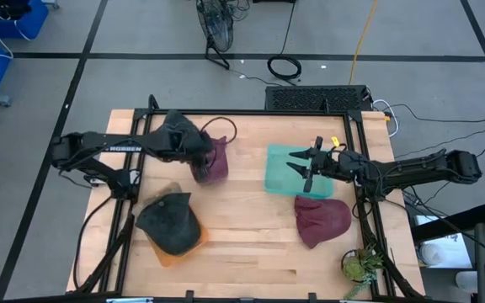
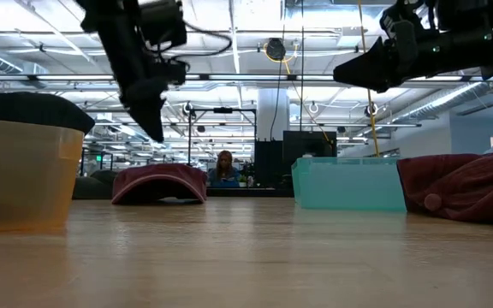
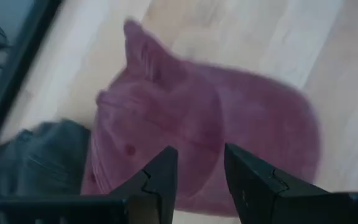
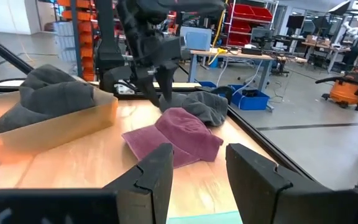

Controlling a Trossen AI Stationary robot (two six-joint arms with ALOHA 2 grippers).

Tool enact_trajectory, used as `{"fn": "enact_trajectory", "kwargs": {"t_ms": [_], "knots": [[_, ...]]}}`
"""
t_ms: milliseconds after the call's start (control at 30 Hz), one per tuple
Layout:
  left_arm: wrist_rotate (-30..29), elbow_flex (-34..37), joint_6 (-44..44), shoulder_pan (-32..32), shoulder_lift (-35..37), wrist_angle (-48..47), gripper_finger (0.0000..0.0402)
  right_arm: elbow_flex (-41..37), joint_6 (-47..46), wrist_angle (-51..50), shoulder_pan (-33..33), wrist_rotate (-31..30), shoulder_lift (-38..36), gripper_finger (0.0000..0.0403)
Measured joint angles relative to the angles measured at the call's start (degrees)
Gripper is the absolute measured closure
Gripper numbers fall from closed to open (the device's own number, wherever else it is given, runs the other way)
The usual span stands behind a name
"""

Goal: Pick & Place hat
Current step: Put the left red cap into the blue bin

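A maroon hat (image 1: 215,164) lies flat on the wooden table at the far left; it also shows in the left wrist view (image 3: 229,130) and the low view (image 2: 159,183). My left gripper (image 3: 201,168) hovers open just above it, slanting down, clear of the cloth (image 2: 156,130). Beside that hat lies a grey cloth hat (image 4: 201,106). A second maroon hat (image 1: 321,219) rests on the table at the right. My right gripper (image 1: 300,168) stands open and level over a teal bin (image 1: 280,178), with nothing between its fingers (image 4: 199,165).
An orange bin (image 1: 175,252) near the front left holds a dark grey hat (image 1: 169,220). A small plant (image 1: 360,265) stands at the front right corner. Black frame rails (image 1: 369,210) run along the table's sides. A person (image 2: 225,168) sits far behind the table.
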State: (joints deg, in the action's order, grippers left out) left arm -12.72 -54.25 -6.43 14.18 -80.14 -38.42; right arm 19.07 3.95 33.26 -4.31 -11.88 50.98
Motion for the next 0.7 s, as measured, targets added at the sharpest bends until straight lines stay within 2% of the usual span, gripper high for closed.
{"fn": "enact_trajectory", "kwargs": {"t_ms": [100,300,467,700], "knots": [[3.74,3.28,2.01,3.55,0.02,3.09,0.0266,0.0,0.0,-0.75,-0.49,0.02,0.02,0.0269],[7.59,6.77,3.16,8.39,0.02,5.63,0.0265,0.0,-0.04,-1.38,-1.32,0.02,0.01,0.0269],[9.71,8.23,4.19,9.43,-0.6,8.43,0.0254,0.0,-0.24,-1.4,-1.66,0.14,0.02,0.0269],[9.39,8.69,5.24,9.39,-4.22,12.33,0.0224,0.0,-0.24,-1.42,-1.66,0.17,0.02,0.0269]]}}
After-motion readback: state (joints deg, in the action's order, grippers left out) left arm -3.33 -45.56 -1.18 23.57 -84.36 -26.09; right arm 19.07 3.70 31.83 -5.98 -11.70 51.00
